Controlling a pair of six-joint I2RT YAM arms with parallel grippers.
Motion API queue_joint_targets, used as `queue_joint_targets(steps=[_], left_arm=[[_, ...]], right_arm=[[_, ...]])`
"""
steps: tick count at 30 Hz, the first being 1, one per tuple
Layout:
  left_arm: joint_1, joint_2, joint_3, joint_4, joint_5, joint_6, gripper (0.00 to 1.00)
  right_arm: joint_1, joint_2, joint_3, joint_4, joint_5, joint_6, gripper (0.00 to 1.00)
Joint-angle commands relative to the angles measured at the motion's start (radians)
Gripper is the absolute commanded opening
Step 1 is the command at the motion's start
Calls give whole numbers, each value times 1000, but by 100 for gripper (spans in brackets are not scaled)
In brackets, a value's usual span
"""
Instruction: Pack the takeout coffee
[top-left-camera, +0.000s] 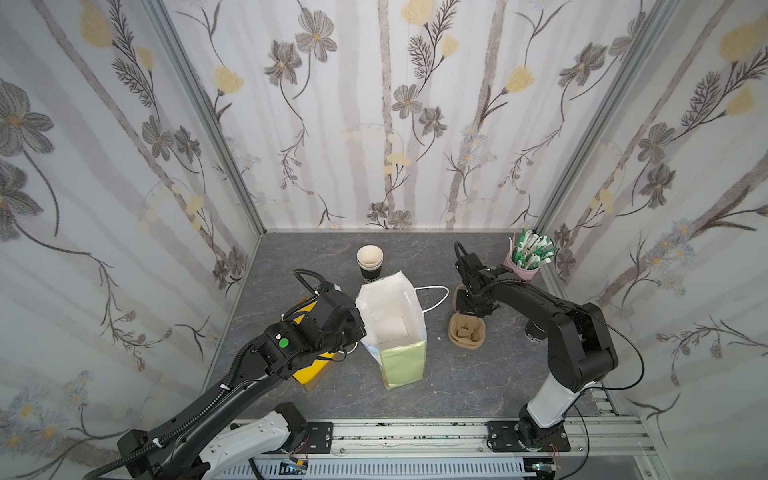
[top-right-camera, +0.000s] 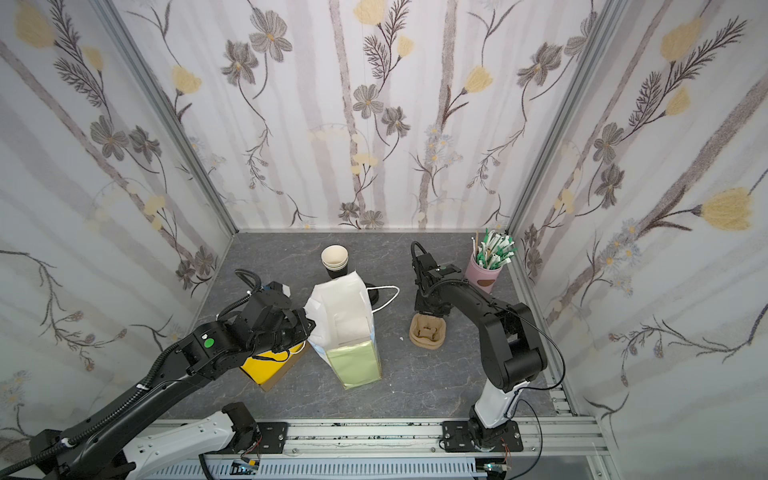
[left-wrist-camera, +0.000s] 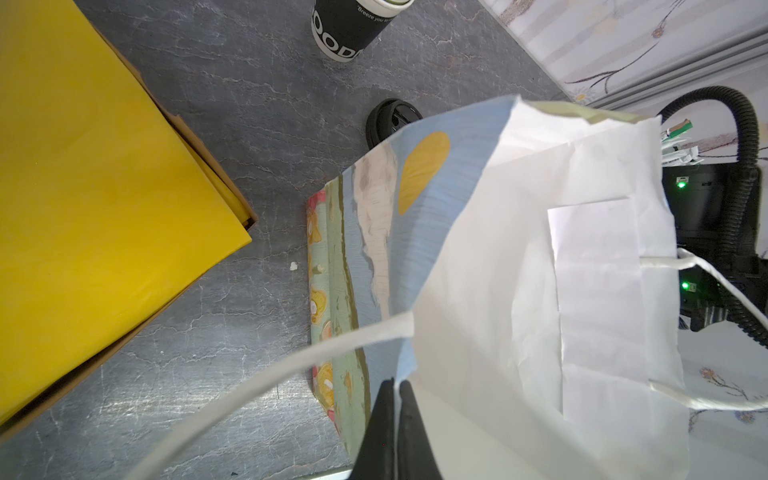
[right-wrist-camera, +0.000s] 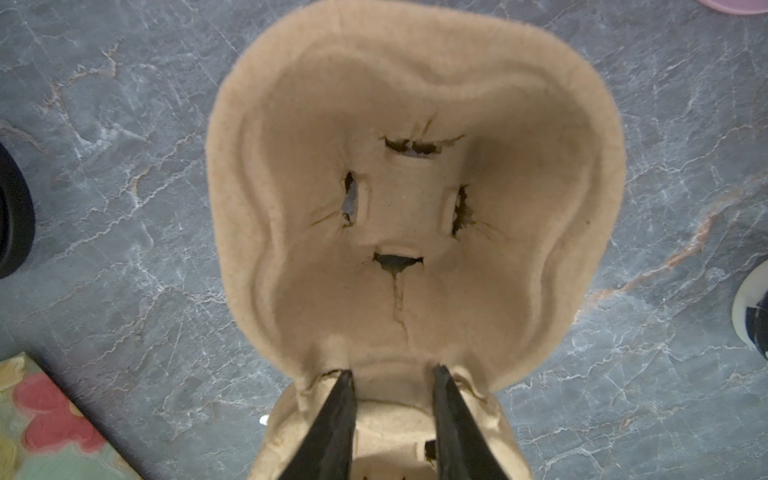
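Two arms are recorded over a grey marbled tabletop (top-left-camera: 457, 386). The left gripper (left-wrist-camera: 394, 386) is clamped tight on the left rim of an upright paper carrier bag (top-left-camera: 405, 363), white inside with a pale green end panel and open at the mouth. The right gripper (right-wrist-camera: 392, 372) is pointed down over a tan moulded-pulp two-cell cup carrier (right-wrist-camera: 415, 62). Its jaws are set narrowly apart, tips at the ridge between cells; a grip cannot be confirmed. The small black paper cup with white lettering (top-left-camera: 533, 333) is seen on the table right of the carrier, largely hidden by the right arm. A black domed plastic lid (left-wrist-camera: 386, 118) is noted behind the bag, near a stack of lidless black cups (top-left-camera: 369, 259).
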Motion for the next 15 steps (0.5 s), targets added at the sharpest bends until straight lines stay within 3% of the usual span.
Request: queue_joint_targets(steps=[1,15], left_arm=[[1,-2,-3,-1,-19,-10,0],[1,0,-1,1,-19,5,0]], right_arm=[[1,-14,3,8,19,15,30],[1,-78,25,-41,23,12,30]])
